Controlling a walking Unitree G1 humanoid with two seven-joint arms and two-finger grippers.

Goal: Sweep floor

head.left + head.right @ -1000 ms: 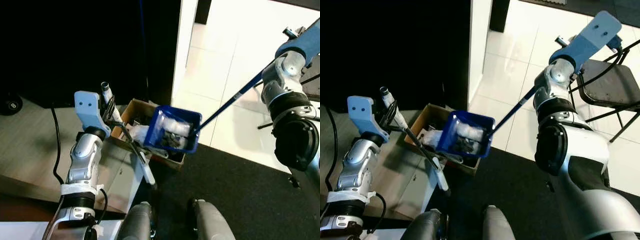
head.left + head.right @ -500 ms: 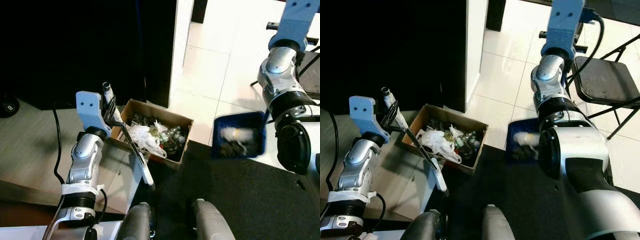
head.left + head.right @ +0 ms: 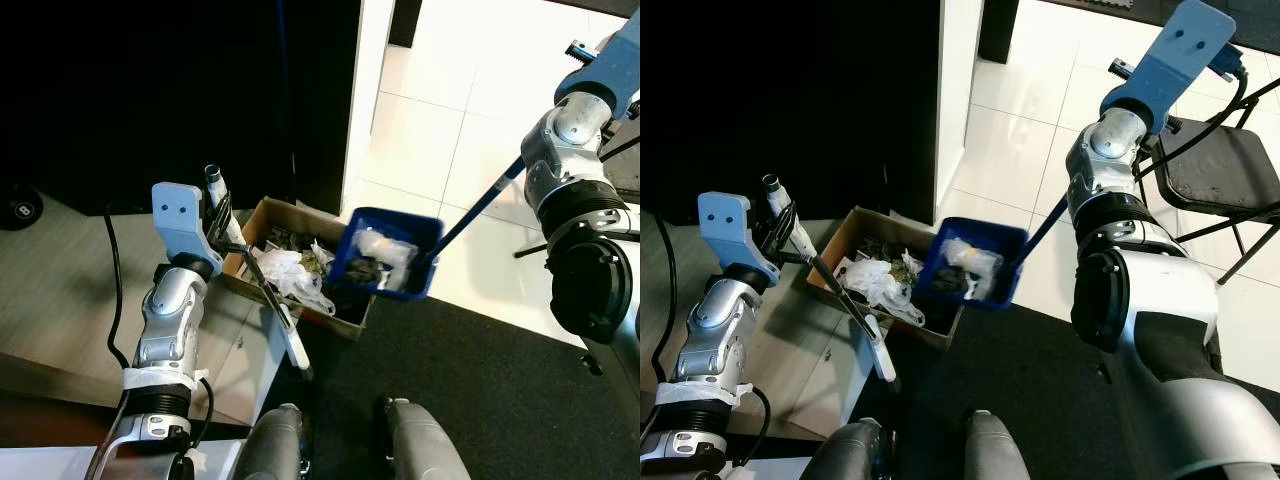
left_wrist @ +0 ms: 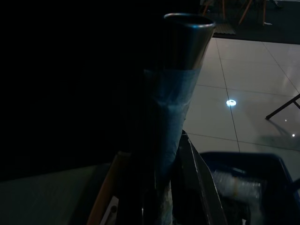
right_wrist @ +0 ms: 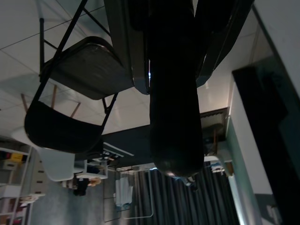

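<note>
Dustpan: blue dustpan (image 3: 388,264), held in the air on a long blue handle (image 3: 478,207), tilted over the right end of the box; pale crumpled wrapping and dark scraps lie inside it.
Right gripper: right gripper (image 5: 176,56) raised high at the right; its black fingers (image 5: 126,47) are closed round the upper end of the dustpan handle.
Cardboard box: open brown cardboard box (image 3: 262,214) on the floor by the foot of the white wall, where grey floor meets black mat; holds a white plastic bag (image 3: 292,274) and mixed litter.
Broom: thin dark broom (image 3: 258,282) slanting down past the box's near side, with a silver, tape-wrapped top (image 4: 180,75).
Left gripper: left gripper (image 3: 219,222) raised at the left, fingers clamped on the broom just below its top.
Floor: white tiles (image 3: 430,110) beyond the box, black mat (image 3: 480,400) in front.
Chair: black folding chair (image 3: 1220,170) on the tiles at far right.
Writing: no brand, label or lettering readable on box, dustpan or litter; too small to tell.
</note>
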